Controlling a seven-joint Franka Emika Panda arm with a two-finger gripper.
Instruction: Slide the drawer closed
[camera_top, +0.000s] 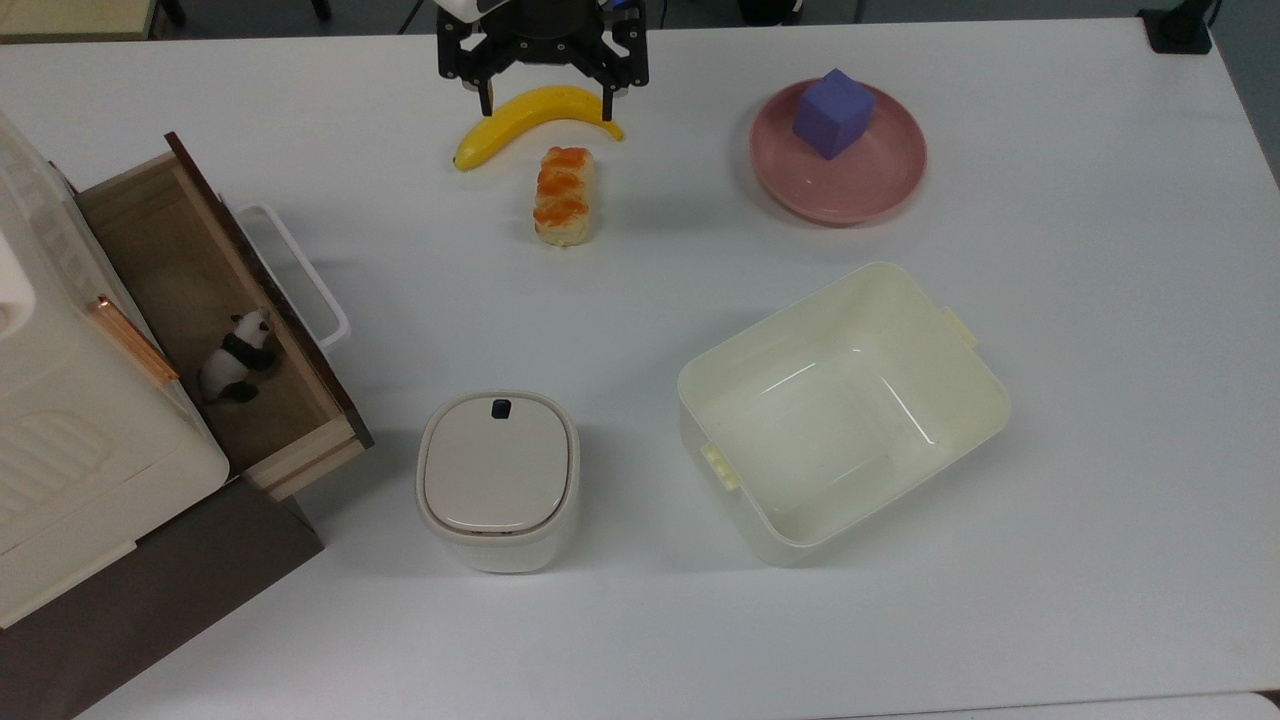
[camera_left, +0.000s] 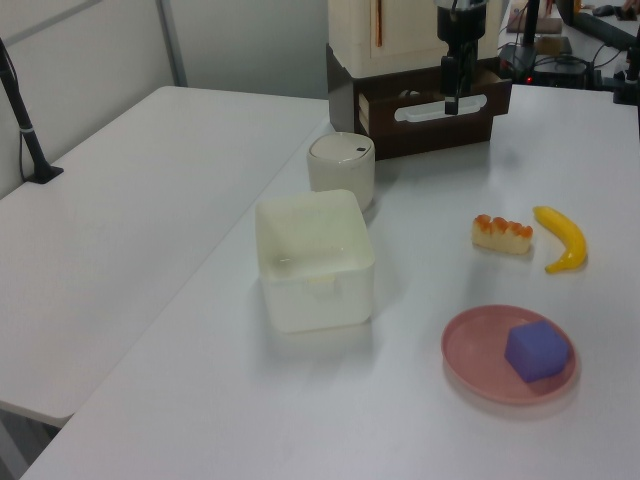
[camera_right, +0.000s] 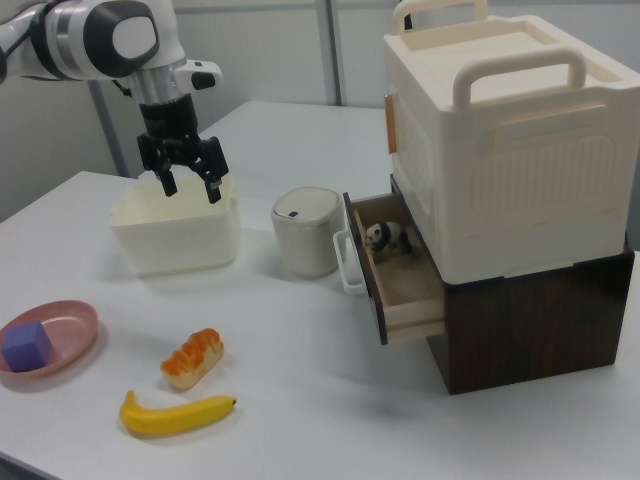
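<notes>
One drawer (camera_top: 215, 310), pulled well out of the dark brown cabinet (camera_right: 530, 335); light-wood box, dark front panel, one white loop handle (camera_top: 295, 270) on the front. All places below are given relative to this drawer.

Inside it: one small panda figure (camera_top: 238, 357), standing on the drawer floor near the front panel. On top of the cabinet, above the drawer: one large cream storage box (camera_right: 505, 135) with two handles on its lid.

One gripper (camera_top: 545, 95), released, its two fingers spread apart and holding nothing. It hangs above the table (camera_top: 640, 620), well apart from the drawer, over one banana (camera_top: 535, 118).

Just beside the banana, on the bin's side: one glazed bread piece (camera_top: 563, 195). Near the drawer's front corner: one white lidded bin (camera_top: 497, 480) with one dark button on the lid. Beyond the bin, further from the drawer: one cream open tub (camera_top: 840, 410), nothing in it. Farthest from the drawer: one pink plate (camera_top: 838, 152) carrying one purple cube (camera_top: 833, 112).
</notes>
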